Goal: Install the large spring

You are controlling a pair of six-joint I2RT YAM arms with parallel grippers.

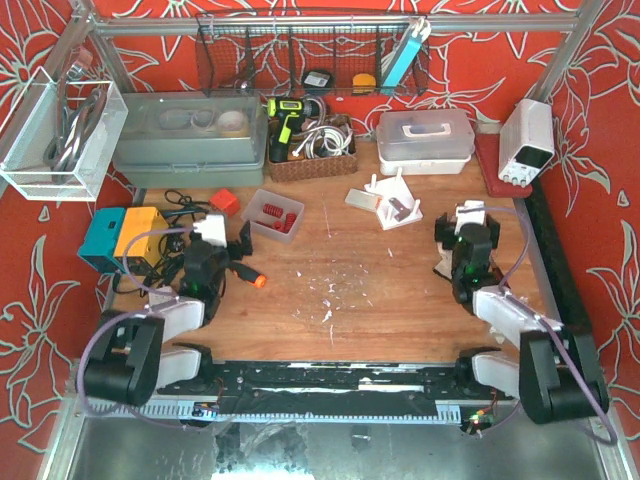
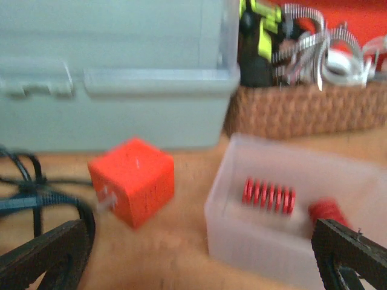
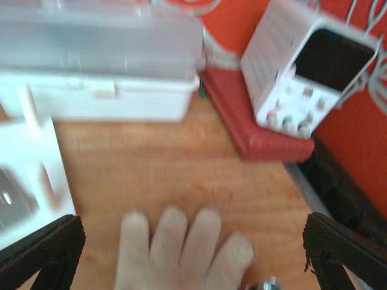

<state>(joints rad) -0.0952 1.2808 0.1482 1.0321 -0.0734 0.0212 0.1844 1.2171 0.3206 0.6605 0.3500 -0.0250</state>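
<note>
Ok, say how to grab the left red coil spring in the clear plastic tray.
Probably pinch the left red coil spring across its middle coils, from above: it lies on its side in the open-topped tray, whose walls block side approaches.

The springs [image 2: 269, 196] are red, their tray [image 2: 242, 238] frosted white. The cube [image 2: 133, 181] is orange-red, the toolbox [image 2: 115, 72] grey-green, the basket [image 2: 302, 115] woven brown. The backdrop [image 1: 40, 330] is red with pale flower outlines; the blurred shape [image 3: 181, 254] looks beige.
</note>
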